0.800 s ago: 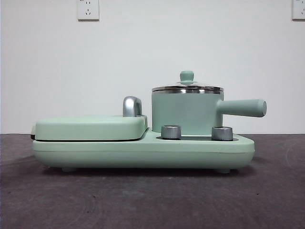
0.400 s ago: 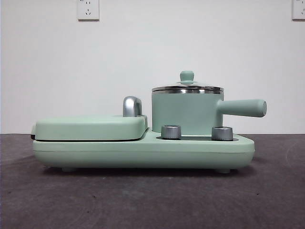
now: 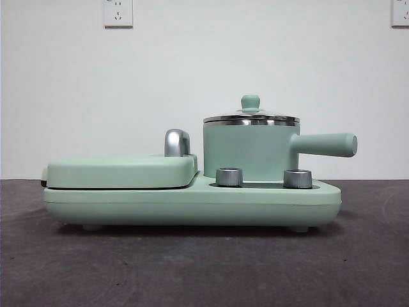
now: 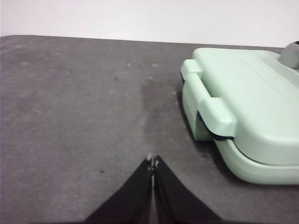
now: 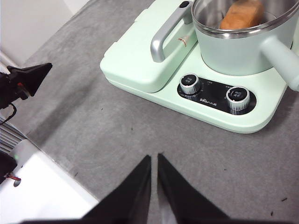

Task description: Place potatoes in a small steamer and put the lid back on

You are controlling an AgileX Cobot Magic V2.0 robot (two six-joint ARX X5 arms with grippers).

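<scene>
I am hanging both closed, empty grippers (image 4: 152, 161) (image 5: 154, 158) well clear of the steamer (image 3: 250, 151), whose lid (image 3: 250, 117) is sitting level over the potato (image 5: 241, 13).

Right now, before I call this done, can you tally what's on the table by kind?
Mint-green cylindrical steamer pot with side handle: 1
Clear glass lid with mint-green knob, on the pot: 1
Orange-brown oblong potato, inside the pot: 1
Flat mint-green griddle cover with chrome handle: 1
Silver control dials: 2
Total: 6
</scene>
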